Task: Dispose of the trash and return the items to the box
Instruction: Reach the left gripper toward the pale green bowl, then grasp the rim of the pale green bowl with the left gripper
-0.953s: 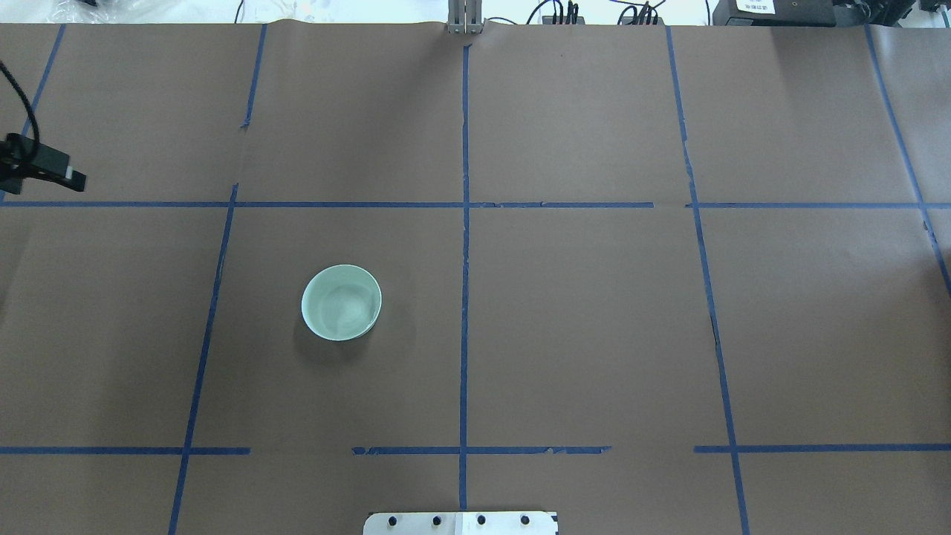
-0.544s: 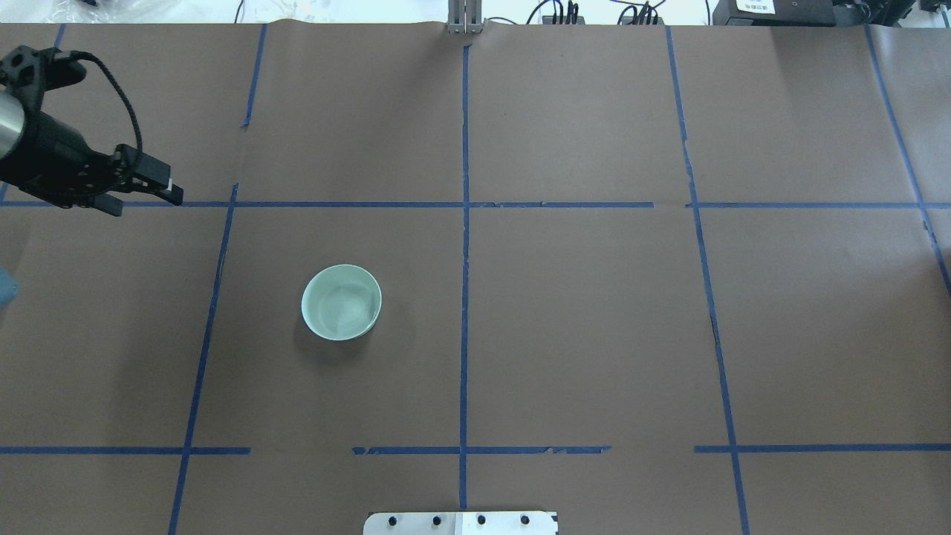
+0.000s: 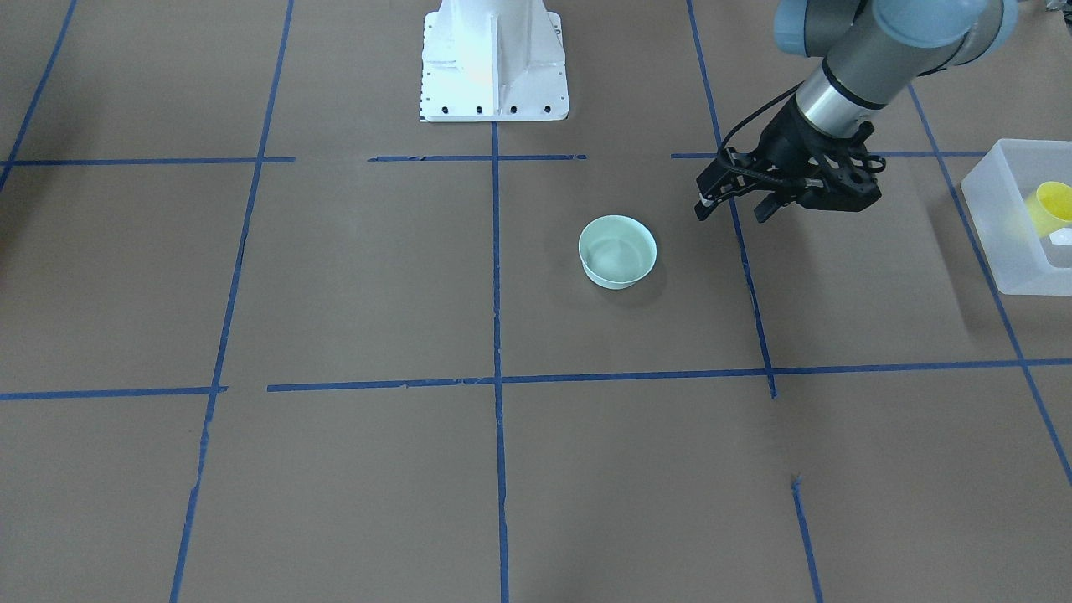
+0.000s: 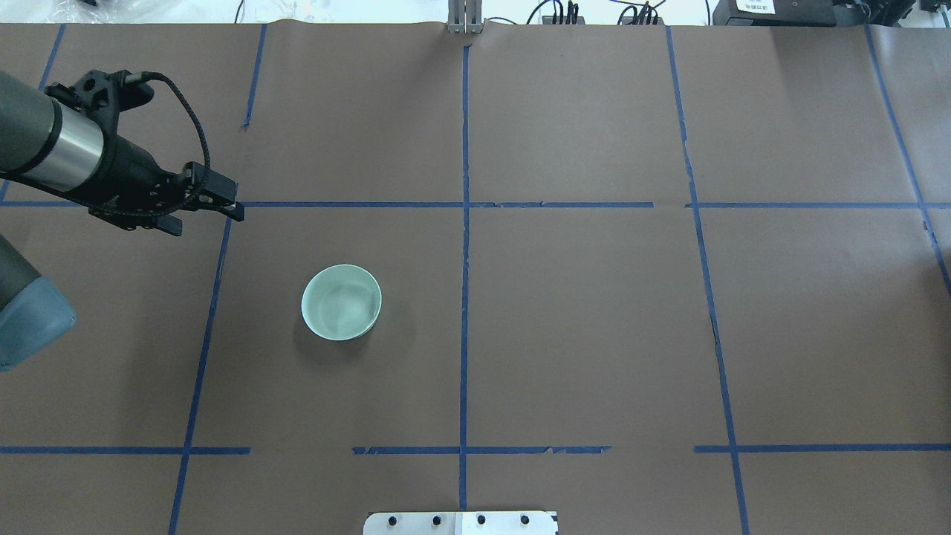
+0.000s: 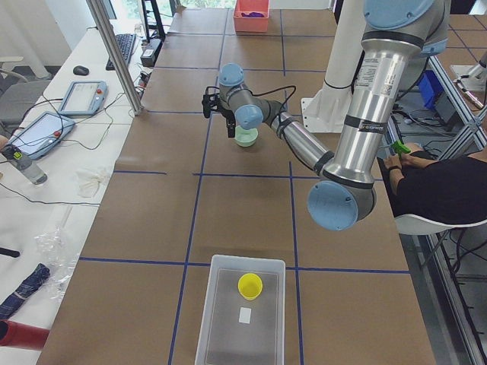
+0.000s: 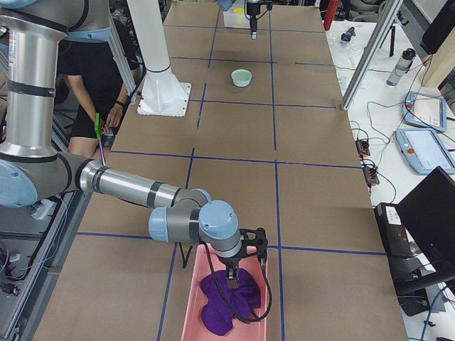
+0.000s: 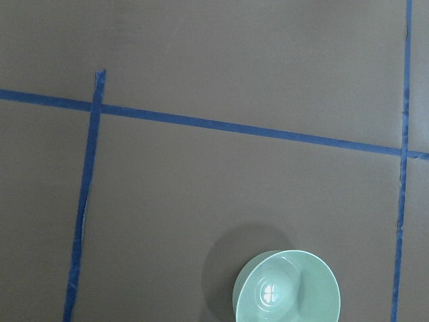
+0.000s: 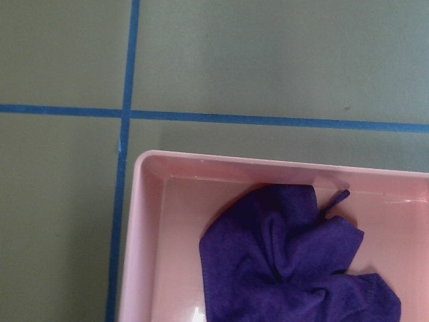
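The pale mint-green bowl (image 4: 341,302) stands upright and empty on the brown table, left of the centre tape line; it also shows in the front view (image 3: 617,251) and the left wrist view (image 7: 288,288). My left gripper (image 4: 209,223) is open and empty, above the table to the bowl's far left (image 3: 731,214). The yellow cup (image 3: 1053,205) lies inside the frosted-white box (image 3: 997,243) at the table's left end (image 5: 228,304). My right gripper (image 6: 245,268) hangs over a pink tray; it is open.
The pink tray (image 6: 190,298) at the table's right end holds a purple cloth (image 8: 288,261). The robot's white base (image 3: 492,59) stands at the near edge. A seated person (image 5: 441,182) is beside the robot. Desks with tablets and cables line the far side.
My left arm has swung in from the left edge towards the right, nearer the bowl, gripper open throughout. The bowl has not moved.
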`<state>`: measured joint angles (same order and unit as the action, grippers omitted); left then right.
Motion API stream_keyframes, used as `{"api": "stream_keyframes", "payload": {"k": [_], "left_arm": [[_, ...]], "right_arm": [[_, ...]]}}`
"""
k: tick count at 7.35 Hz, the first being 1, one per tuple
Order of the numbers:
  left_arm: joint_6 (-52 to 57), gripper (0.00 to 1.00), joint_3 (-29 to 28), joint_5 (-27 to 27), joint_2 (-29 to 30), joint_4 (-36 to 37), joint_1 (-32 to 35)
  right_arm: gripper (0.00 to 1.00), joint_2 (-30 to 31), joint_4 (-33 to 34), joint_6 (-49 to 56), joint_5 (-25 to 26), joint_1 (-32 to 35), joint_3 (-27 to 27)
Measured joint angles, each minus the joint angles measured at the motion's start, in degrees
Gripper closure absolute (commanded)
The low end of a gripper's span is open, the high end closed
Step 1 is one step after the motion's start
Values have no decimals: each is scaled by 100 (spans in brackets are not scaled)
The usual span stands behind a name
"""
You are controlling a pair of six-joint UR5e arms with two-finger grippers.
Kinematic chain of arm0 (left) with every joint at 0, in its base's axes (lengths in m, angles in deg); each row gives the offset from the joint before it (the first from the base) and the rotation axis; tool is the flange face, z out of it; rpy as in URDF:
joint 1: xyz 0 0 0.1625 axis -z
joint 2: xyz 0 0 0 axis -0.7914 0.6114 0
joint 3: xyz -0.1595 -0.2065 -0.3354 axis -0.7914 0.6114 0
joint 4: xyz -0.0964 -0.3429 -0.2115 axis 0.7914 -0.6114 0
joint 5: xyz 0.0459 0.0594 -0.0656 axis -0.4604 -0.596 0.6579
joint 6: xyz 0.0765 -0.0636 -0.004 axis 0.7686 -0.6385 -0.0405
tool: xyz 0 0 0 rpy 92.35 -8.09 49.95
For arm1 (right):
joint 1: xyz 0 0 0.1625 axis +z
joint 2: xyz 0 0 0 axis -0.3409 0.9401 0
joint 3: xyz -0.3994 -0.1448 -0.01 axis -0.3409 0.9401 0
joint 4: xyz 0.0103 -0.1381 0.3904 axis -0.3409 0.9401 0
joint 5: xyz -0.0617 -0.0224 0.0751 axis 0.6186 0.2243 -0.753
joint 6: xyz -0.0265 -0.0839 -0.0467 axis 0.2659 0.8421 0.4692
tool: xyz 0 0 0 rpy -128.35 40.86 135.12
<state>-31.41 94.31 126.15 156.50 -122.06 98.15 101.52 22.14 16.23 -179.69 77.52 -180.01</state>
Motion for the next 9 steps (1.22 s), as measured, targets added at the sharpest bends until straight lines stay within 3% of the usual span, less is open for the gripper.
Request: {"api": "stream_keyframes", "payload": {"k": [2, 5, 8, 9], "left_arm": [[-487, 0, -111, -739, 28, -8, -675], [-957, 1, -354, -1242, 125, -24, -1235], [-1186, 20, -862, -1475, 438, -25, -1513], [-1189, 33, -996, -1489, 469, -24, -1534]], "right_arm": [[0, -25, 283, -628, -82, -373, -495], [0, -128, 260, -1127, -64, -699, -629], [0, -194, 235, -1167, -153, -724, -628], [0, -199, 240, -1179, -227, -729, -625]]}}
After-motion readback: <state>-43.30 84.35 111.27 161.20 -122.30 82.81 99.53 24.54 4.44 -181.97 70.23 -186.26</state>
